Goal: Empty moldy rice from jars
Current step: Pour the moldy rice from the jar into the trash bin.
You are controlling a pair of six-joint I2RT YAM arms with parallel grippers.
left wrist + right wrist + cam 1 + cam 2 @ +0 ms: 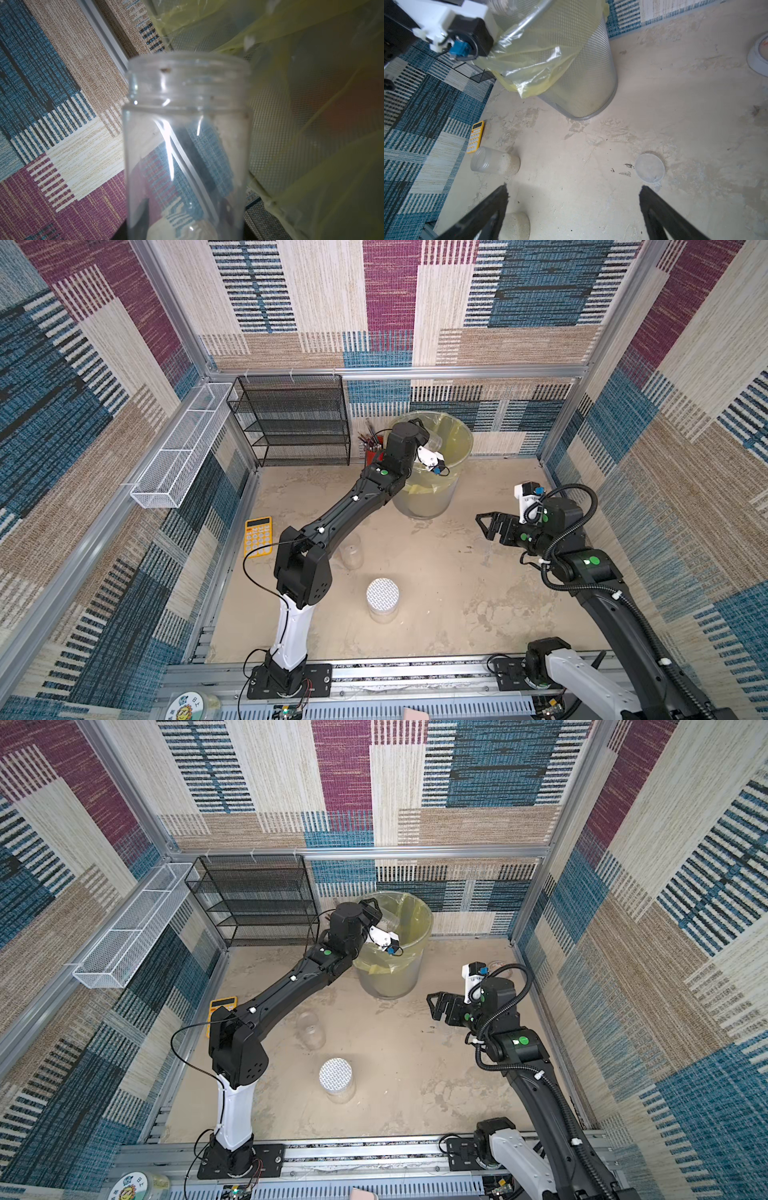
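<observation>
My left gripper [428, 434] is shut on a clear, lidless jar [187, 135], which it holds tilted with its mouth over the bin's yellow bag. The jar still has a pale clump of moldy rice [230, 133] deep inside. A second open jar [352, 551] stands on the table with moldy rice [506, 164] in it. A third jar, under a white grid lid [382, 593], stands nearer the front. My right gripper [484, 524] hovers open over bare table, right of the bin, holding nothing.
The mesh bin [457, 427] with its yellow bag stands at the back centre. A red pencil cup [372, 452] and a black mesh shelf [291, 418] are to its left. A yellow calculator [258, 536] lies at the left. A loose clear lid [649, 168] lies on the table.
</observation>
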